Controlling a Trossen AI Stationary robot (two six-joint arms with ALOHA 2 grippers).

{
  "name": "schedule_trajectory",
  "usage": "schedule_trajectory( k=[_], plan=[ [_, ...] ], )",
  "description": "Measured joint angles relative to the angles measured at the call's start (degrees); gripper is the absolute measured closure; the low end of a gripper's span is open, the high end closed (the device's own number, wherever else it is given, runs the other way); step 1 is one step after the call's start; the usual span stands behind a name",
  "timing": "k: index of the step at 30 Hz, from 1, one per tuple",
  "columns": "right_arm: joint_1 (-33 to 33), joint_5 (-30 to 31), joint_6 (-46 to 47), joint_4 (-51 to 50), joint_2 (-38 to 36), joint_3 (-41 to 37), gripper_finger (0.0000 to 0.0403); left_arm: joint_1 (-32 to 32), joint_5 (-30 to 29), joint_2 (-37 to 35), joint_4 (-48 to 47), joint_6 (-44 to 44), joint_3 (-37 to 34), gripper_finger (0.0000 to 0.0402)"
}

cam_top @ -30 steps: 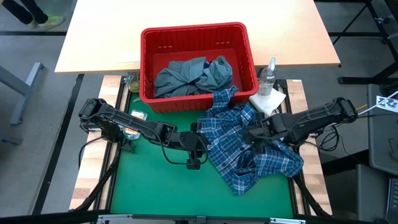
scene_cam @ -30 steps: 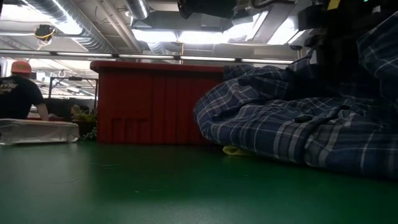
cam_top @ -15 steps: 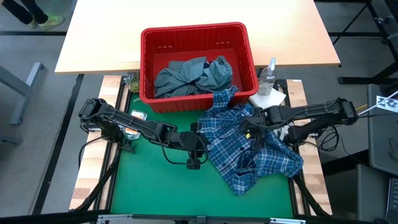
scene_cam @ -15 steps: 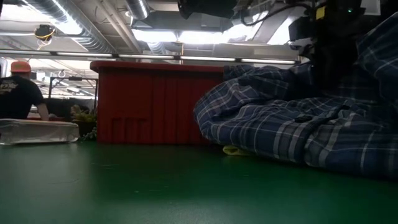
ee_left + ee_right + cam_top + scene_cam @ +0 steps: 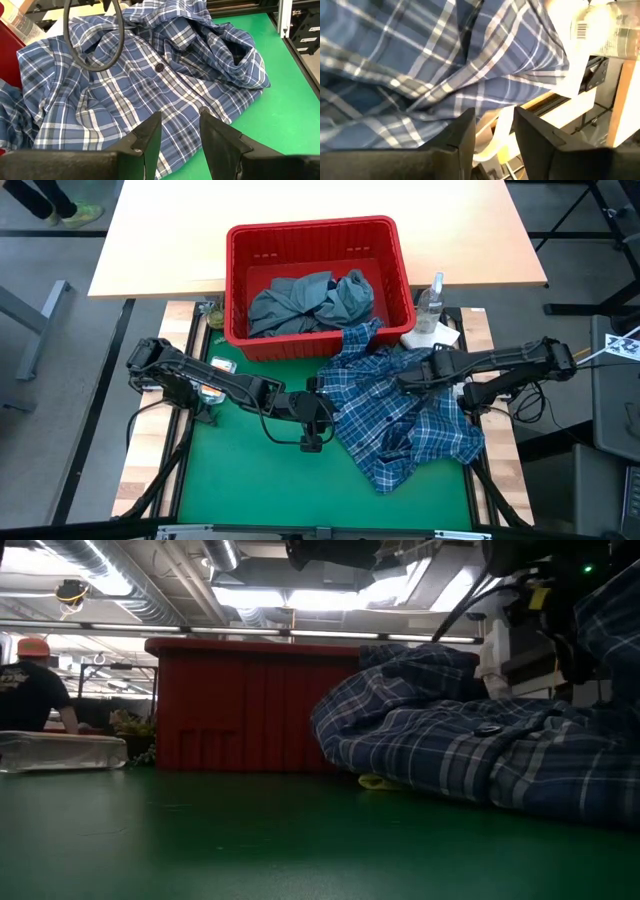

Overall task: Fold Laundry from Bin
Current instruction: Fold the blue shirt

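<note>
Between the left gripper [image 5: 312,442], part open and empty at its near edge, and the right gripper [image 5: 405,383], likewise empty over its far side, the plaid shirt [image 5: 400,415] is spread crumpled, so flattening is judged in hand and a grasp needed next.

Left gripper [image 5: 312,420], fingers parted and empty, sits at the plaid shirt's [image 5: 400,415] left edge; right gripper [image 5: 405,383], fingers apart, hovers over the shirt.

small yellow garment [image 5: 378,781] mostly hidden under plaid shirt [image 5: 470,745]
</note>
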Motion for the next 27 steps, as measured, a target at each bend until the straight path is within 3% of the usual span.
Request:
schedule_trajectory(
  k=[7,12,15,22,27],
  plan=[
    [0.0,-4.5,-8.7,5.9,0.2,0.0,0.0269,0.0,0.0,0.0,0.0,0.0,0.0,0.0273],
    [0.0,-14.4,-18.4,17.5,0.1,-1.0,0.0269,0.0,0.0,0.0,0.0,0.0,0.0,0.0273],
    [0.1,-17.3,-20.8,24.1,0.2,-3.1,0.0269,0.0,0.0,0.0,0.0,-0.1,0.0,0.0273],
    [0.0,-11.4,-20.2,23.9,0.2,-5.9,0.0269,0.0,0.0,0.0,0.0,0.0,0.0,0.0273],
    [0.0,-10.7,-19.9,23.8,0.2,-5.9,0.0269,0.0,0.0,0.0,0.0,0.0,0.0,0.0273]
  ],
)
